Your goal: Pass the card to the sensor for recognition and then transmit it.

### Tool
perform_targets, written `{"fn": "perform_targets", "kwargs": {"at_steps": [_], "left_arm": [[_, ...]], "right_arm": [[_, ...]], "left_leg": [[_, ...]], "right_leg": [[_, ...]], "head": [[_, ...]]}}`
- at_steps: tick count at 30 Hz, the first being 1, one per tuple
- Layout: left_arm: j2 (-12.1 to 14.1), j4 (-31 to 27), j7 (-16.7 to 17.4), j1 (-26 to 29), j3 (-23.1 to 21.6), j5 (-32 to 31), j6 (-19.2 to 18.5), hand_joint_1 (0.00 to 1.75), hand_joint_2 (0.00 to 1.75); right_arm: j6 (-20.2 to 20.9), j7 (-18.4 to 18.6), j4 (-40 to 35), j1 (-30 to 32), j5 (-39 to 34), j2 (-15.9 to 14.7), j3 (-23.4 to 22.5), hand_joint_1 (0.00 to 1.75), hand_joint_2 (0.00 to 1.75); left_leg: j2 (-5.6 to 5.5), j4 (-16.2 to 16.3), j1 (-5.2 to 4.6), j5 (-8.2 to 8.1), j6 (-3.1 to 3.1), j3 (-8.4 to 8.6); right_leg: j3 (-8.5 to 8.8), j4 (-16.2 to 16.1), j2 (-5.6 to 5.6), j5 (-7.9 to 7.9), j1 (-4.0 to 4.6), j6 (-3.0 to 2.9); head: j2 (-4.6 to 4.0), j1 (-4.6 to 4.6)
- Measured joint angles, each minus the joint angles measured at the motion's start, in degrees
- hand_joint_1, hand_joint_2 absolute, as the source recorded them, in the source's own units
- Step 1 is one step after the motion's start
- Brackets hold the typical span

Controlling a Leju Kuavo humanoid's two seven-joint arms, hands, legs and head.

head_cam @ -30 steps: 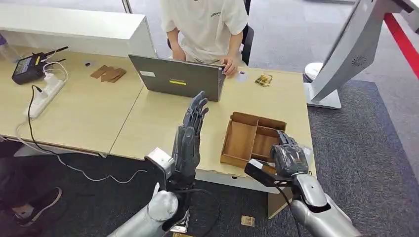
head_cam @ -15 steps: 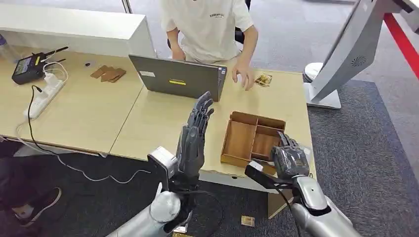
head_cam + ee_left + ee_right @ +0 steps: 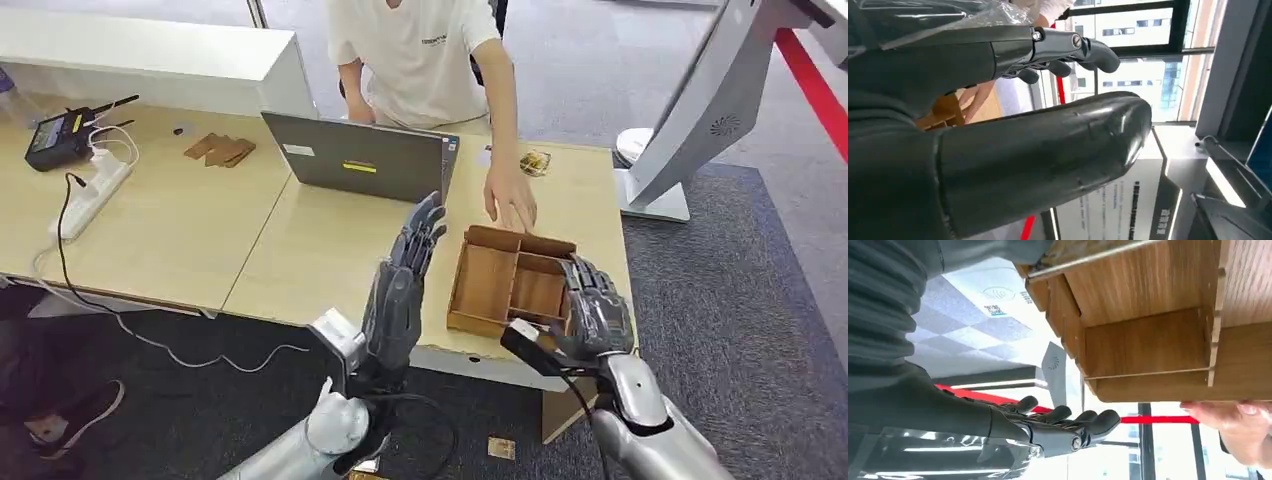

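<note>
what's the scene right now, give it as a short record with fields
left hand: raised upright over the desk's near edge, fingers straight, holding nothing
right hand: over the near right corner of the wooden tray, fingers spread, nothing visibly held
wooden tray: on the desk, divided into compartments, the visible ones look empty
person's hand: reaching down to the tray's far rim
laptop: open, behind the tray, its back towards the robot
card: on the desk beyond the tray, right of the laptop

Bright even daylight — window glare, close parts blurred.
</note>
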Motion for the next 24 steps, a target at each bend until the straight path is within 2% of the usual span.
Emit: {"fn": "perform_targets", "kwargs": {"at_steps": [24], "left_arm": [[-0.5, 2.6, -0.3, 0.3, 0.2, -1.0, -1.1, 0.0, 0.0]], "right_arm": [[-2.6, -2.7, 3.3, -0.7, -2.1, 1.0, -2.1, 0.0, 1.75]], "left_leg": [[0.0, 0.0, 0.0, 0.0, 0.0, 0.06]], "right_leg": [[0.04, 0.0, 0.0, 0.01, 0.0, 0.0]], "head": [[0.0, -0.02]]}}
